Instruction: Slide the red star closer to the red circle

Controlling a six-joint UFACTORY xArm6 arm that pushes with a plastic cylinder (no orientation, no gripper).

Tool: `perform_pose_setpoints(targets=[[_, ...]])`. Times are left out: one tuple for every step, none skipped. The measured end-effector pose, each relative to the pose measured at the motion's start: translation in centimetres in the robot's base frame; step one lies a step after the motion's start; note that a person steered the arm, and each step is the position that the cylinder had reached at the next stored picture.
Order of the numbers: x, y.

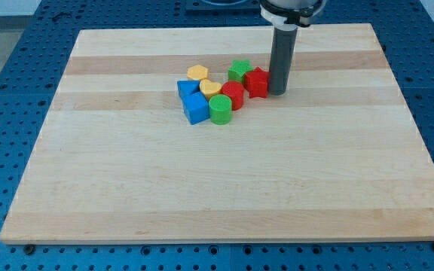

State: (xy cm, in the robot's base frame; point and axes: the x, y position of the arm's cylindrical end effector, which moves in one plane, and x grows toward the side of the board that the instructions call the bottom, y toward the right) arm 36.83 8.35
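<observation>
The red star point(257, 82) lies above the board's middle, touching or nearly touching the red circle point(233, 95) to its lower left. My tip point(277, 92) stands right against the red star's right side. A green star point(239, 71) sits just left of and above the red star.
A green circle point(221, 109) sits below the red circle. A yellow heart point(210, 88), a yellow hexagon point(197, 73) and two blue blocks point(188, 89) point(197, 108) crowd the cluster's left. The wooden board point(217, 188) lies on a blue perforated table.
</observation>
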Motion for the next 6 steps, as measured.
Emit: perform_pose_setpoints(targets=[[-0.1,0.6],[-1.6,1.6],[-3.4,0.2],[-3.5,-0.6],[-3.5,-0.8],[-3.4,-1.3]])
